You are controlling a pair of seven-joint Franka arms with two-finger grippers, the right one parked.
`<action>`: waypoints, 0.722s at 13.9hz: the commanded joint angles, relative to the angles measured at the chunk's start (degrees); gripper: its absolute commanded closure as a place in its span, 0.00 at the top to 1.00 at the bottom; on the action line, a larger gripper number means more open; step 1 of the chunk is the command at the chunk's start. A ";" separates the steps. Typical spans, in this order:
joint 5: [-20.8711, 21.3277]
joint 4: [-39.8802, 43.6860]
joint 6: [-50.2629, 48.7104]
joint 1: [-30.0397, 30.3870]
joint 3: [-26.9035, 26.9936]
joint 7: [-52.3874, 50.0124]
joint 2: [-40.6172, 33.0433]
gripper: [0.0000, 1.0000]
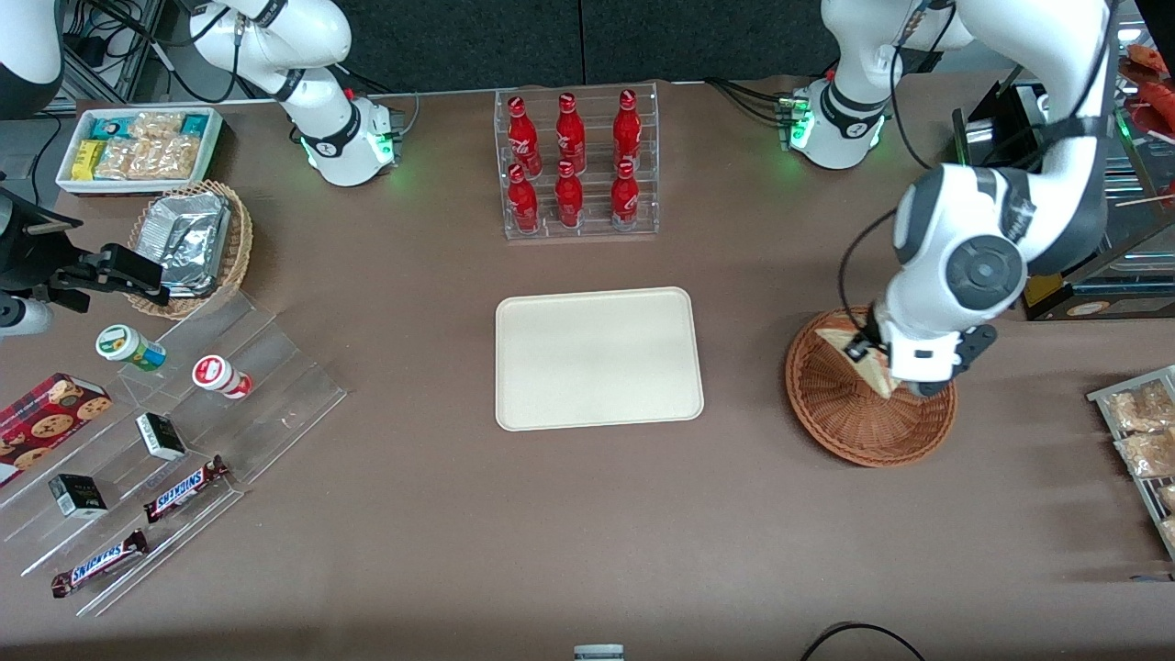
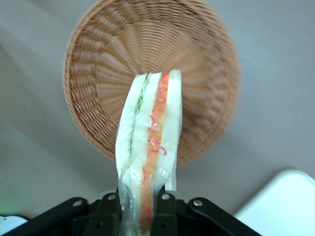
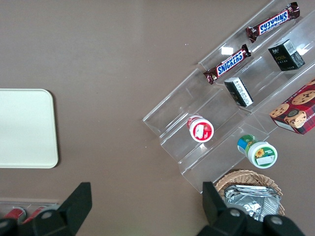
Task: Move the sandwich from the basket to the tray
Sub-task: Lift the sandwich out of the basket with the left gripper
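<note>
The sandwich, a pale wedge in clear wrap with an orange-red and a green filling stripe, hangs above the reddish-brown wicker basket. My gripper is shut on the sandwich, one black finger pressing each bread face. In the front view the gripper hovers over the basket, and a corner of the sandwich pokes out from under the wrist. The cream-white tray lies flat at the table's middle with nothing on it, toward the parked arm from the basket. A corner of the tray shows in the left wrist view.
A clear rack of red bottles stands farther from the front camera than the tray. A wire rack of snack bags sits at the working arm's end. Stepped acrylic shelves with candy bars and a tan foil-packet basket lie toward the parked arm's end.
</note>
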 commanded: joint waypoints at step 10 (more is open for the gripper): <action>-1.19 26.54 -2.11 -28.01 0.56 -0.87 25.23 0.04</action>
